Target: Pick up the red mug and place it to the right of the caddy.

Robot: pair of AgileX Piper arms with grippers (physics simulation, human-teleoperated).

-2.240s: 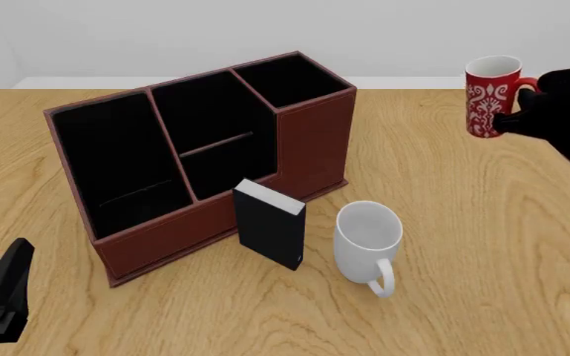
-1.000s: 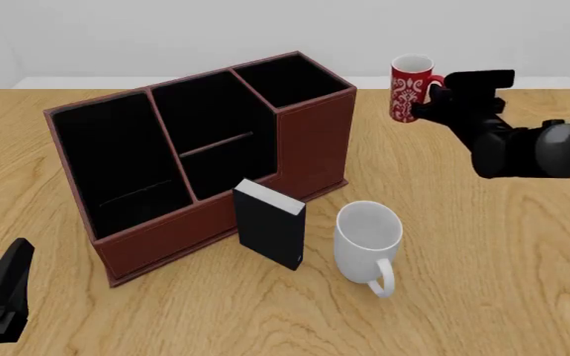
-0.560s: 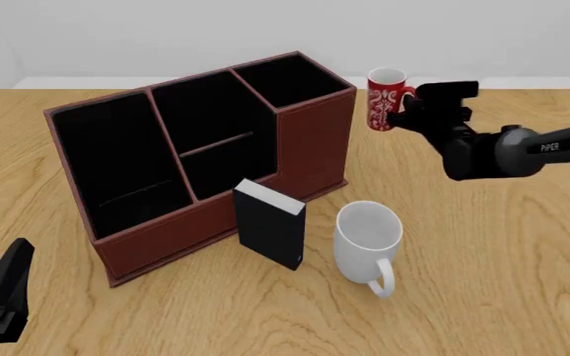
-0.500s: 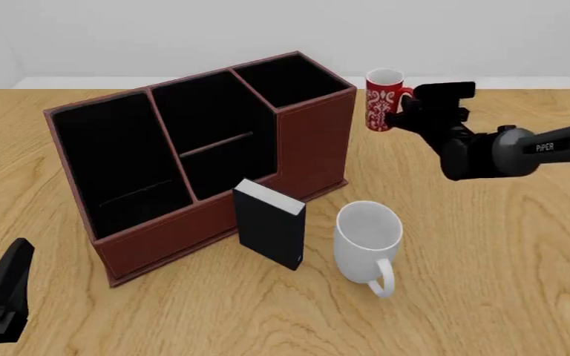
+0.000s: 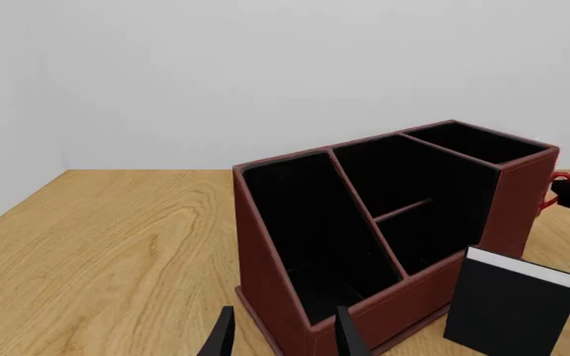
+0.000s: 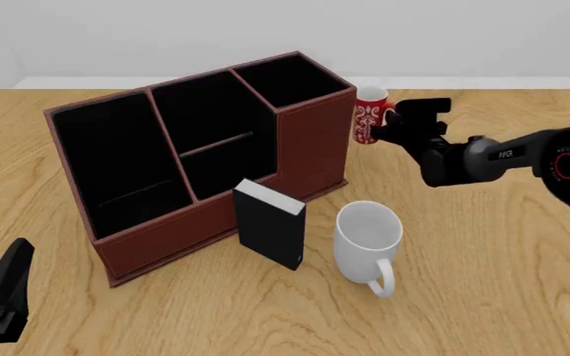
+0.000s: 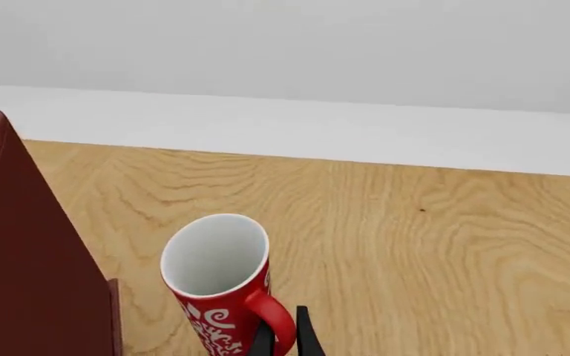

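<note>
The red mug (image 6: pixel 368 116), small with a white pattern, stands upright just right of the caddy (image 6: pixel 205 156), a large reddish-brown box with black compartments. My right gripper (image 6: pixel 392 126) is shut on the mug's handle. In the right wrist view the mug (image 7: pixel 220 285) shows its white inside, with the fingers (image 7: pixel 303 337) pinched on the handle beside the caddy's wall (image 7: pixel 27 245). I cannot tell whether the mug touches the table. My left gripper (image 6: pixel 3 289) is open and empty at the near left, facing the caddy (image 5: pixel 384 222).
A larger plain white mug (image 6: pixel 367 237) stands in front of the caddy's right end. A small black book-like box (image 6: pixel 269 233) stands upright against the caddy's front, and it also shows in the left wrist view (image 5: pixel 508 300). Bare wooden table (image 6: pixel 503 252) lies to the right.
My right arm has carried the red mug leftward and down, from high at the far right to close beside the caddy's right wall. The left arm has not moved.
</note>
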